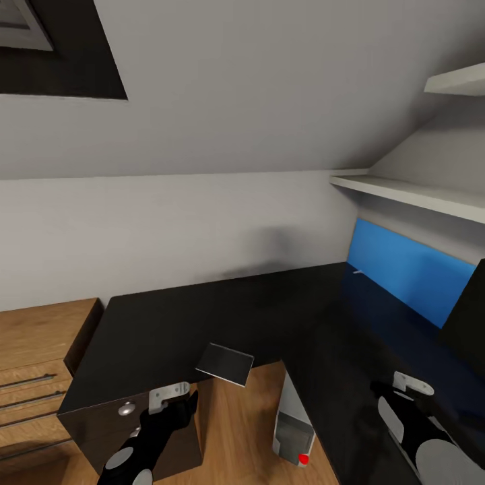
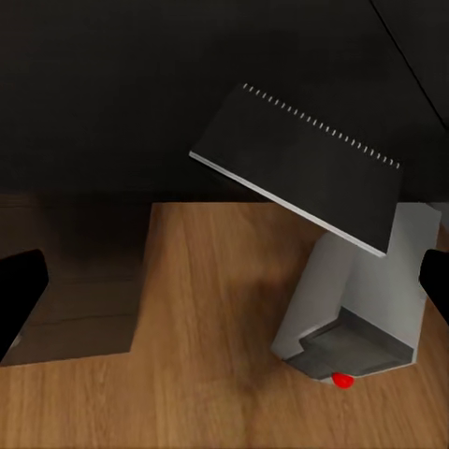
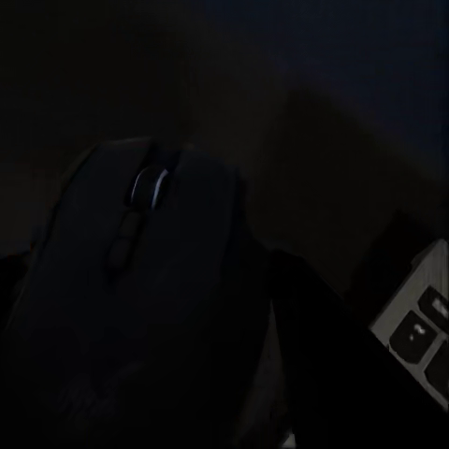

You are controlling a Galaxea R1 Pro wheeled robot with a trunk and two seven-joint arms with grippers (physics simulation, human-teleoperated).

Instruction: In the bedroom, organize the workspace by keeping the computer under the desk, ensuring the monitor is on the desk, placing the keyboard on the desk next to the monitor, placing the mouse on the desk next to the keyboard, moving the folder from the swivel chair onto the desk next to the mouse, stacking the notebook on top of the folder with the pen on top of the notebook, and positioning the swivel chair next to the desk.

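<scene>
The dark grey notebook [image 1: 224, 364] [image 2: 309, 173] lies at the inner corner of the black desk [image 1: 202, 310], one corner hanging over the edge. My left gripper [image 1: 187, 403] [image 2: 224, 290] hovers open just short of it, above the floor. Below the desk stands the silver computer [image 1: 293, 431] [image 2: 360, 313] with its red light. My right gripper [image 1: 385, 392] is low over the desk's right wing; the black mouse [image 3: 140, 262] sits tight between its fingers, and keyboard [image 3: 421, 327] keys show just beyond. The monitor [image 1: 471, 316] stands at the right edge. A thin white pen [image 1: 358, 272] lies far back.
A light-wood chest [image 1: 34, 377] with bar handles stands left of the desk's drawer unit [image 1: 128, 421]. A blue wall panel [image 1: 411, 269] runs behind the desk's right wing, with white shelves [image 1: 417, 195] above it. Wooden floor [image 2: 215, 355] shows between the desk's two wings.
</scene>
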